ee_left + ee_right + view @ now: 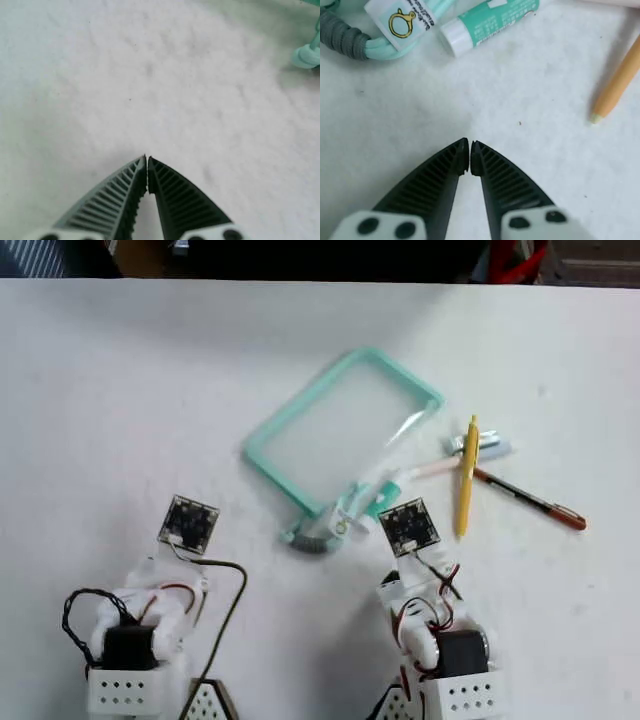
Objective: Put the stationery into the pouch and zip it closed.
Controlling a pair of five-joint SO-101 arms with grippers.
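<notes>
Stationery out on the table (150, 370): yellow pen (466, 480), darker pen (530, 502) and glue stick (490, 20) lie just beside the teal-rimmed pouch (290, 410). Left gripper (147, 172) and right gripper (470, 157) both hang low, jaws pinched together. My call: right one opens wide first, then takes the glue stick across its middle, squarely.

Yellow pen (615, 80), teal tube (490, 22): both cut off at frame edge. Teal strap end (306, 54): blurred, cropped. Arm bases (125, 690): cropped, bottom of high view.
</notes>
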